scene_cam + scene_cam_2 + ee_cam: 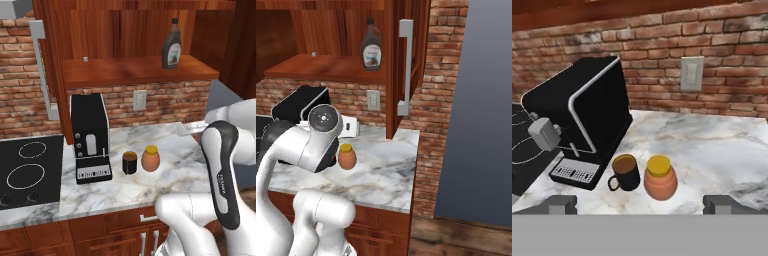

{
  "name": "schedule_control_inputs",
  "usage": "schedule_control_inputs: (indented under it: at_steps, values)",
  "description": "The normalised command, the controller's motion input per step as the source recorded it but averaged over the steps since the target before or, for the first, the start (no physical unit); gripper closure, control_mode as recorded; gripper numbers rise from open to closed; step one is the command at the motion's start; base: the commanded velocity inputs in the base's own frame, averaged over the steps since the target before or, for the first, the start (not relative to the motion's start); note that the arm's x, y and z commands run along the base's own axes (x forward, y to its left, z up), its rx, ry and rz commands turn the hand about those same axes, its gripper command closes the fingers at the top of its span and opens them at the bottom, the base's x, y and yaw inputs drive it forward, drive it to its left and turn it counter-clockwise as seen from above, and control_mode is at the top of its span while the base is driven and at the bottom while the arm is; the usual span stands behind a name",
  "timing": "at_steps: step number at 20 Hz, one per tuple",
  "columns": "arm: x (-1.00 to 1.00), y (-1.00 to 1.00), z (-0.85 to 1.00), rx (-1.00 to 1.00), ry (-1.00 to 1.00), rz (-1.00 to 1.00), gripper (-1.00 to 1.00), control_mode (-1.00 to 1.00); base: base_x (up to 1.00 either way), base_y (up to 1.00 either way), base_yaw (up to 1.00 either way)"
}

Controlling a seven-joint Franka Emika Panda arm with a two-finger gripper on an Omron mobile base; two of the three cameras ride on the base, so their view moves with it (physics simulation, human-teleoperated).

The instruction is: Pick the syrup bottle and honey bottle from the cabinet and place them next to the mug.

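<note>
Fingertips of the open, empty gripper (639,204) hover above the honey bottle (660,177) standing just beside the mug (626,172), so half looks done; next, I judge, reach up to the syrup bottle (171,48) on the cabinet (135,70) shelf

A tall black coffee machine (90,137) with a pale upright edge stands on a white, grey-veined marble countertop (170,172) against a red brick wall (165,100). To its left lies a black glass cooktop (30,172) marked with white burner rings. A cream wall outlet plate (139,100) is set in the brick behind the counter. Reddish-brown wooden base drawers (100,235) with grey pulls run beneath.
</note>
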Motion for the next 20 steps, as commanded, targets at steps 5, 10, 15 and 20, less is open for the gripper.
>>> schedule_control_inputs:
  at_steps: [5,10,15,20]
  values:
    - [-0.1,0.0,0.56,-0.04,0.07,-0.25,-1.0,-1.0,0.0,0.0,0.0]
    - [0.04,0.0,0.54,-0.05,0.0,-0.27,-1.0,-1.0,0.0,0.0,0.0]
    - [0.43,0.0,0.44,-0.09,0.0,-0.25,-1.0,-1.0,0.0,0.0,0.0]
    - [0.28,-0.01,0.58,-0.01,0.0,-0.19,-1.0,-1.0,0.0,0.0,0.0]
